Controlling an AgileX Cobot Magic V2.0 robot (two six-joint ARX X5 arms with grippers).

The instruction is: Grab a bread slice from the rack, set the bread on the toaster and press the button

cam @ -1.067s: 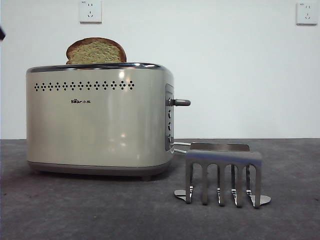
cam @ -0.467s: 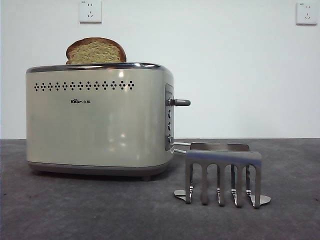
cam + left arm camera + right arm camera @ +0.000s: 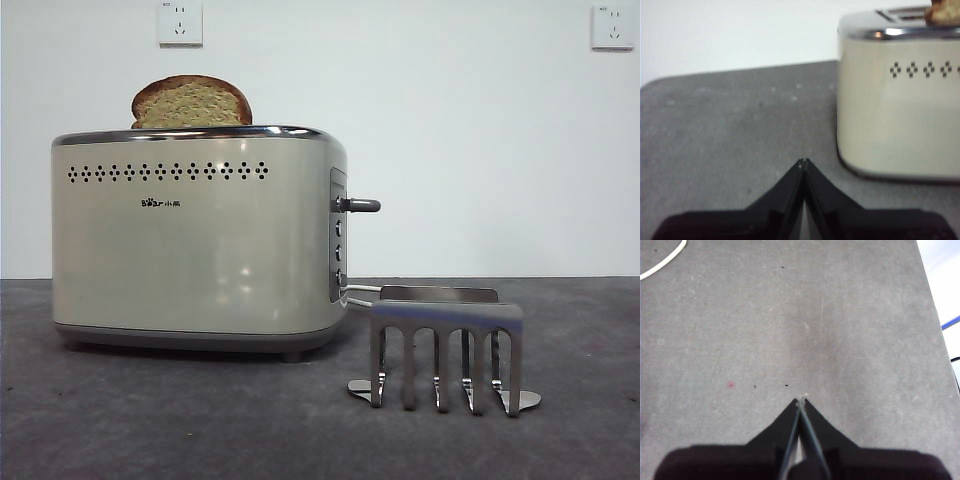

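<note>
The cream toaster (image 3: pixel 195 240) stands at the left of the front view. The slice of bread (image 3: pixel 191 102) sticks up out of its top slot. The grey lever button (image 3: pixel 362 205) juts out from the side panel, high up. The steel rack (image 3: pixel 446 348) stands empty to the right of the toaster. My left gripper (image 3: pixel 803 162) is shut and empty, low over the table beside the toaster (image 3: pixel 900 100), where a corner of the bread (image 3: pixel 943 12) shows. My right gripper (image 3: pixel 801 401) is shut and empty above bare table. Neither arm shows in the front view.
The grey table (image 3: pixel 200 420) runs to a white wall with two sockets (image 3: pixel 180 22). A white cable (image 3: pixel 662 262) lies at the edge of the right wrist view. The table's edge (image 3: pixel 935 305) shows there too.
A black tip at the top left corner of the front view one second ago has gone. The toaster, bread and rack have not moved.
</note>
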